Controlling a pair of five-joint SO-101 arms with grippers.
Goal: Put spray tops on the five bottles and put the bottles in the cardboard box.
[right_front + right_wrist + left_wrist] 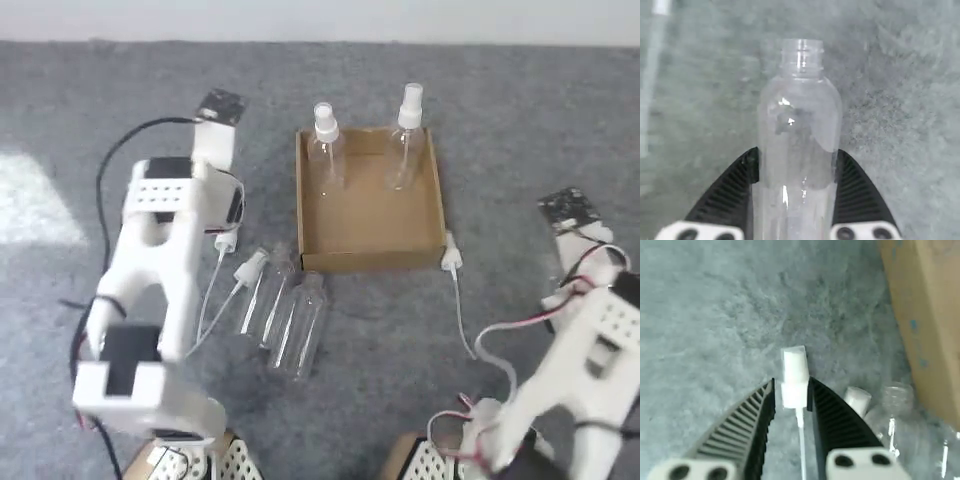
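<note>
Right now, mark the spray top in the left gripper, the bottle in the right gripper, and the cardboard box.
spray top [794, 375], left wrist view, white head.
bottle [797, 145], right wrist view, clear body.
cardboard box [378, 260], high view, wall nearest the arms.

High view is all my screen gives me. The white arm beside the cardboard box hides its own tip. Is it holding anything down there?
Observer: Yes. In the left wrist view the left tool is clamped on a white spray top.
Operator: And the other arm, low in the corner?
Observer: The right wrist view has the right tool gripping a clear bottle, one finger on each side.
Operator: Does that bottle have its top on yet?
Observer: No. Its threaded neck is open and bare, with grey carpet behind it.
</note>
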